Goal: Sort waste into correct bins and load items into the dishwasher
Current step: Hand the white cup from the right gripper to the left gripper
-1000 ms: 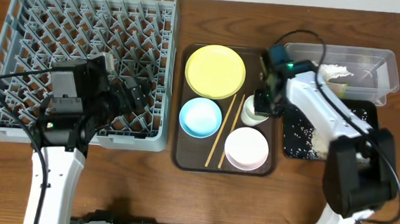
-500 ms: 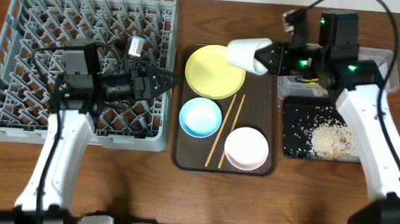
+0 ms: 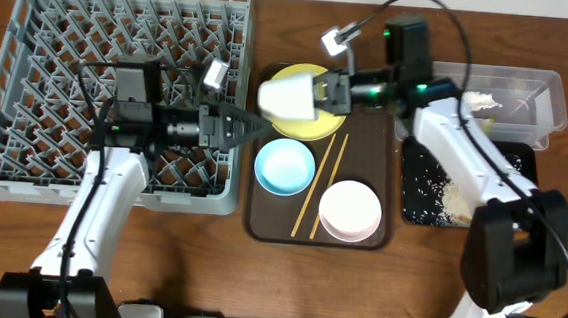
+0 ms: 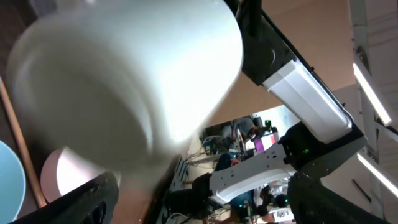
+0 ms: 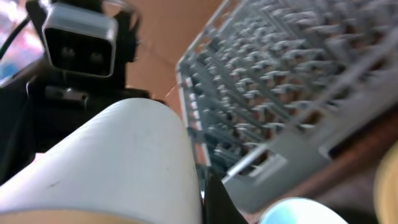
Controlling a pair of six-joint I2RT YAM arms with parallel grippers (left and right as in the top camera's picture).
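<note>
My right tool [image 3: 327, 90] was clamped on the cream cup [image 3: 288, 97], holding it on its side in the air above the far left corner of the serving tray [image 3: 371, 135], over the yellow plate [image 3: 319, 123], wide end turned right. I judged this an offer across. My left tool [image 3: 248, 128] waited just left of the serving tray with jaws wide, aimed at the cup but not touching it, ready to carry it into the dish rack [image 3: 33, 21] left of the tray, which showed no dishes. On the serving tray lay the blue bowl [image 3: 284, 166], white bowl [image 3: 350, 210] and chopsticks [image 3: 320, 187]. Right of it, the black tray [image 3: 418, 178] held rice scraps [image 3: 462, 197] and the clear tub [image 3: 549, 97] white paper [image 3: 477, 100].
</note>
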